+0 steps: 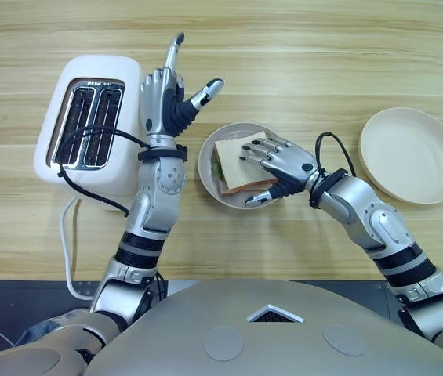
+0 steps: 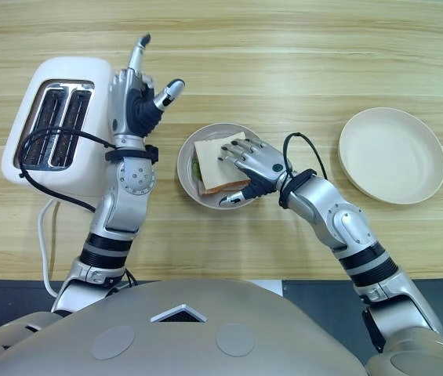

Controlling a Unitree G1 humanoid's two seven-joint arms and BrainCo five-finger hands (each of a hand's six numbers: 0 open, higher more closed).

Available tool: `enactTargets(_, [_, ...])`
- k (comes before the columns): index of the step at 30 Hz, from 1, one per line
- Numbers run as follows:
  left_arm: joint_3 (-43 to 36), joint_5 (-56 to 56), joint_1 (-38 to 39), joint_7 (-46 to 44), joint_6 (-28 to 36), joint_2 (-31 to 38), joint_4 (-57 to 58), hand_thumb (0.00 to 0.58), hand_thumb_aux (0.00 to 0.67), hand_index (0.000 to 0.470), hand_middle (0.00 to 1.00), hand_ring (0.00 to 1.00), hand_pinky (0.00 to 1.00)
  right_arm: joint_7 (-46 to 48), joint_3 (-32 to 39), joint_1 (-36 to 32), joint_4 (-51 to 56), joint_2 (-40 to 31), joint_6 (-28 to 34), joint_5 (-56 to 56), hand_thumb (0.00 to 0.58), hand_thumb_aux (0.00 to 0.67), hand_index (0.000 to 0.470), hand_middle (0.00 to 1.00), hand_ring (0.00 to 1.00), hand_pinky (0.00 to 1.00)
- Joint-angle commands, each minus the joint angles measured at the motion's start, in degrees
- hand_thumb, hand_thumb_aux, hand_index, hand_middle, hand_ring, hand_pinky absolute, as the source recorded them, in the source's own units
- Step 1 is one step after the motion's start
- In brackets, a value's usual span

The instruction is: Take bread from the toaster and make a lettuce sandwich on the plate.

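Note:
A white toaster (image 1: 88, 125) stands at the left of the wooden table, its two slots dark. A small cream plate (image 1: 209, 174) in the middle holds a sandwich (image 1: 233, 160): a bread slice on top with green lettuce (image 1: 216, 168) showing at its left edge. My right hand (image 1: 280, 163) lies flat over the right part of the bread, fingers spread and touching it, thumb by the plate's near rim. My left hand (image 1: 166, 98) is raised between toaster and plate, index finger and thumb stretched out, the other fingers curled in, holding nothing.
A larger cream plate (image 1: 411, 155) lies bare at the right. The toaster's white cord (image 1: 66, 243) runs off the near edge of the table. A black cable (image 1: 88, 168) loops across the toaster's top. Bare wood stretches along the far side.

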Motion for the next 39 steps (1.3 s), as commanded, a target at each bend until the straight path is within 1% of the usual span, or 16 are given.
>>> enactTargets(1, [0.31, 5.03, 0.61, 3.17, 0.26, 0.9, -2.95, 0.0, 0.0, 0.0, 0.0, 0.0, 0.0, 8.25, 4.66, 5.19, 8.1, -3.53, 1.13, -2.26, 0.0, 0.0, 0.0, 0.0, 0.0, 0.0])
enactTargets(3, [0.01, 3.96, 0.99, 3.09, -1.25, 0.42, -3.61, 0.0, 0.0, 0.0, 0.0, 0.0, 0.0, 7.36, 4.1, 5.26, 7.84, -2.84, 1.82, -1.45, 0.0, 0.0, 0.0, 0.0, 0.0, 0.0])
enactTargets(6, [-1.38, -4.4, 3.22, -0.33, -5.87, -1.6, -2.59, 0.0, 0.0, 0.0, 0.0, 0.0, 0.0, 5.76, 1.52, 5.38, 4.87, -0.52, 2.7, 3.73, 0.0, 0.0, 0.0, 0.0, 0.0, 0.0])
enactTargets(10, [-2.67, -15.13, 8.84, -5.41, -12.53, -2.58, -1.85, 0.0, 0.0, 0.0, 0.0, 0.0, 0.0, 5.39, -4.71, 6.16, -3.36, 2.04, 4.25, 16.69, 0.0, 0.0, 0.0, 0.0, 0.0, 0.0])
enactTargets(15, [-2.69, -17.82, 14.49, -8.68, -15.04, -1.71, -7.66, 0.0, 0.0, 0.0, 0.0, 0.0, 0.0, 6.97, -12.68, 5.81, -12.7, 3.39, 7.55, 27.18, 0.0, 0.0, 0.0, 0.0, 0.0, 0.0])
enactTargets(21, [-4.83, -20.45, 18.65, -14.24, -18.01, -0.51, -16.37, 0.0, 0.0, 0.0, 0.0, 0.0, 0.0, 8.58, -18.69, 5.75, -15.0, 4.1, 9.32, 36.34, 0.0, 0.0, 0.0, 0.0, 0.0, 0.0])
enactTargets(22, [-5.25, -21.19, 19.65, -15.76, -18.52, 0.25, -18.1, 0.0, 0.0, 0.0, 0.59, 0.59, 0.59, 9.58, -19.59, 6.09, -14.76, 4.06, 9.27, 39.23, 0.0, 0.0, 0.0, 0.0, 0.0, 0.0])
enactTargets(23, [-5.74, -23.25, 20.86, -18.21, -18.69, 1.29, -19.84, 0.128, 0.079, 0.055, 1.0, 1.0, 1.0, 11.2, -20.3, 6.49, -14.36, 3.67, 8.27, 42.84, 0.0, 0.0, 0.0, 0.0, 0.0, 0.0])
enactTargets(24, [-6.28, -25.53, 22.07, -20.74, -18.83, 2.52, -21.28, 0.571, 0.589, 0.413, 1.0, 1.0, 1.0, 13.0, -20.8, 7.18, -14.2, 3.3, 6.84, 46.68, 0.248, 0.163, 0.114, 0.0, 0.0, 0.0])
enactTargets(25, [-6.75, -27.95, 23.25, -23.32, -18.73, 3.79, -22.52, 0.58, 0.67, 0.47, 1.0, 1.0, 1.0, 15.41, -21.15, 8.2, -14.27, 3.09, 5.7, 51.4, 0.566, 0.568, 0.398, 0.08, 0.08, 0.08])
enactTargets(26, [-7.4, -31.73, 25.02, -26.53, -18.62, 5.51, -23.64, 0.58, 0.67, 0.47, 1.0, 1.0, 1.0, 18.51, -21.44, 9.7, -14.24, 2.86, 4.73, 56.92, 0.58, 0.67, 0.47, 0.52, 0.52, 0.52])
enactTargets(28, [-8.03, -38.48, 28.61, -32.79, -18.76, 9.73, -24.62, 0.58, 0.67, 0.47, 1.0, 1.0, 1.0, 24.76, -20.98, 13.09, -13.84, 1.38, 4.43, 64.89, 0.58, 0.67, 0.47, 1.0, 1.0, 1.0])
enactTargets(31, [-7.73, -44.92, 32.91, -40.87, -18.82, 16.43, -23.9, 0.58, 0.67, 0.47, 1.0, 1.0, 1.0, 30.78, -19.41, 16.44, -13.22, -1.13, 3.43, 68.62, 0.58, 0.67, 0.47, 1.0, 1.0, 1.0])
enactTargets(34, [-5.76, -43.99, 34.33, -44.75, -17.4, 21.42, -20.26, 0.58, 0.67, 0.47, 1.0, 1.0, 1.0, 35.1, -17.33, 18.51, -12.86, -3.56, 2.4, 68.12, 0.58, 0.67, 0.47, 1.0, 1.0, 1.0])
enactTargets(36, [-4.92, -41.74, 34.02, -45.57, -16.08, 23.15, -17.41, 0.58, 0.67, 0.47, 1.0, 1.0, 1.0, 36.69, -15.45, 19.13, -11.27, -5.05, 1.24, 64.91, 0.58, 0.67, 0.47, 1.0, 1.0, 1.0])
enactTargets(39, [-5.64, -37.75, 32.47, -45.37, -14.26, 23.26, -13.14, 0.58, 0.67, 0.47, 1.0, 1.0, 1.0, 33.53, -12.04, 17.47, -6.44, -4.67, -1.52, 54.48, 0.58, 0.67, 0.47, 1.0, 1.0, 1.0])
